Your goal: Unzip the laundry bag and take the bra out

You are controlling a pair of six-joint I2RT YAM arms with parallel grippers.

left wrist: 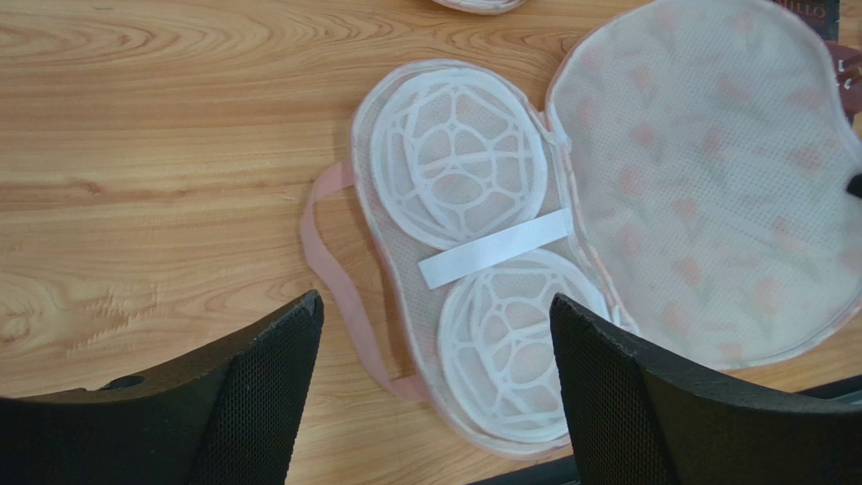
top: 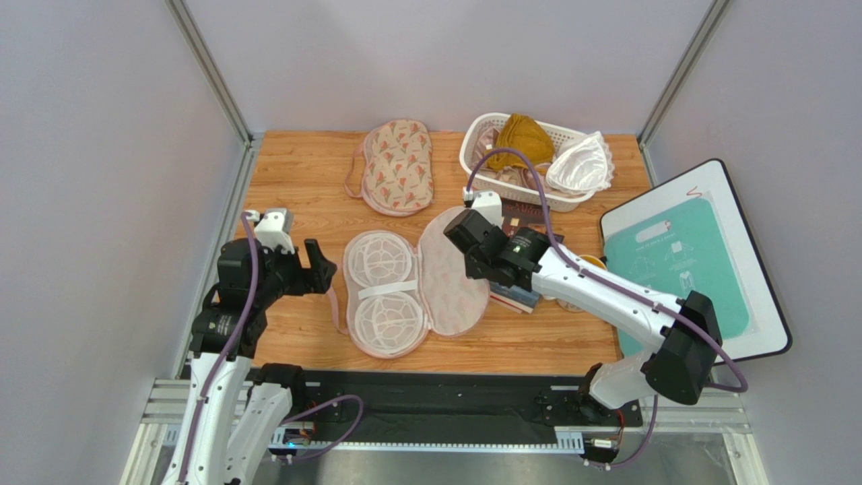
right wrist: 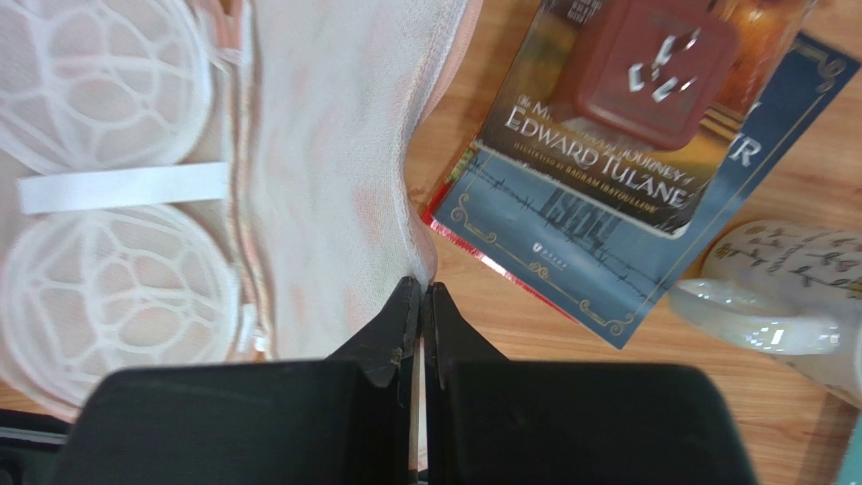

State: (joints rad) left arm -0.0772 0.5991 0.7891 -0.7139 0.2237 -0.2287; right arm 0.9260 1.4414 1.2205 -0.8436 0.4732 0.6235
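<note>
Lying unzipped in the middle of the tabletop (top: 304, 172), the laundry bag (top: 384, 288) showed only two white lattice cups and a strap, the desk editor said. The bra (top: 582, 162) was draped over the rim of the basket (top: 472, 152) at the far right, well apart from the bag.

The photographer agreed and judged the removal itself as good as done. The right end effector (right wrist: 420, 288) was clenched with its tips at the pink trim of the flap (right wrist: 334, 152), though whether any cloth was nipped between them could not be told. The left end effector (left wrist: 435, 303) hung released just beside the bag's left edge, holding nothing.

The editor asked how the flap ought to be handled.

By the trim alone, the photographer reckoned. It should be swung gently about the hinge, without dragging the bag or snagging the book (right wrist: 607, 232) just beside it.

And the setting, the editor asked.

Warm wooden planks, level and smooth, came the reply. A second floral bag (top: 398, 167) lay closed at the back and a teal mat (top: 688, 263) sat at the right. Plain grey panels walled in three sides.
</note>
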